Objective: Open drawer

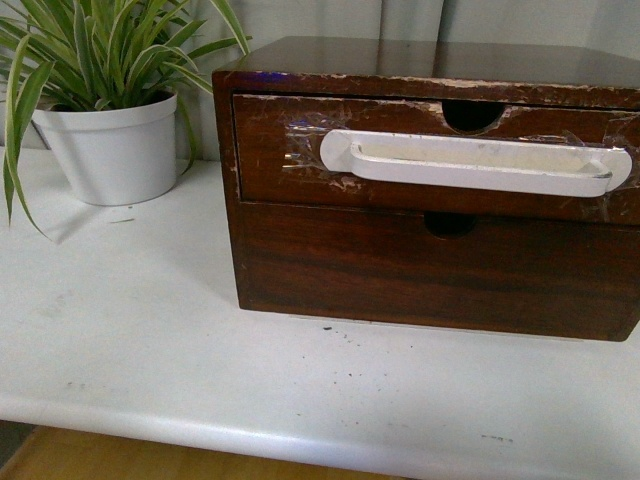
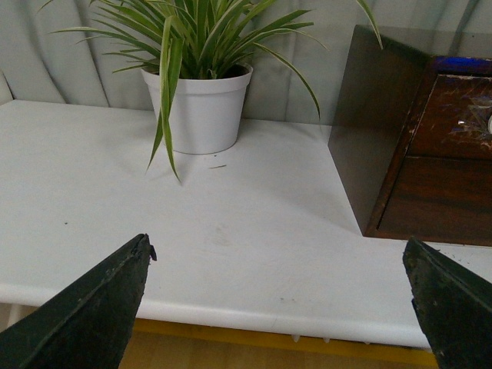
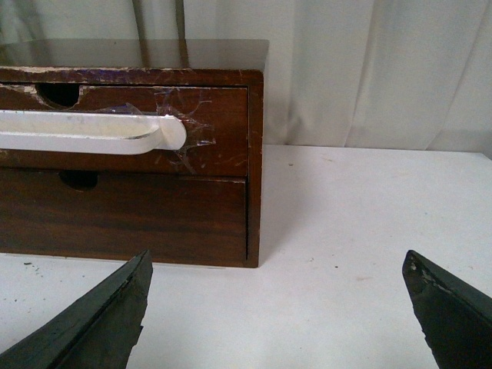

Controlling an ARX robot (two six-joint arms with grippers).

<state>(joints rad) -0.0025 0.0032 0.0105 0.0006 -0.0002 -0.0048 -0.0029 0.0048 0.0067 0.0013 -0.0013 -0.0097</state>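
Observation:
The drawer (image 1: 280, 160) is the upper one of a dark brown wooden chest, closed, its front scratched. A long white handle (image 1: 475, 162) is taped across it under a half-round notch (image 1: 472, 115). It also shows in the right wrist view (image 3: 223, 131) with its handle end (image 3: 115, 132), and partly in the left wrist view (image 2: 461, 115). No arm shows in the front view. My left gripper (image 2: 278, 261) is open and empty over the table's front edge, left of the chest. My right gripper (image 3: 278, 265) is open and empty, in front of the chest's right corner.
A plain lower drawer (image 1: 430, 270) with its own notch sits under the upper one. A potted plant in a white pot (image 1: 112, 150) stands on the white table (image 1: 150, 350) left of the chest. A curtain hangs behind.

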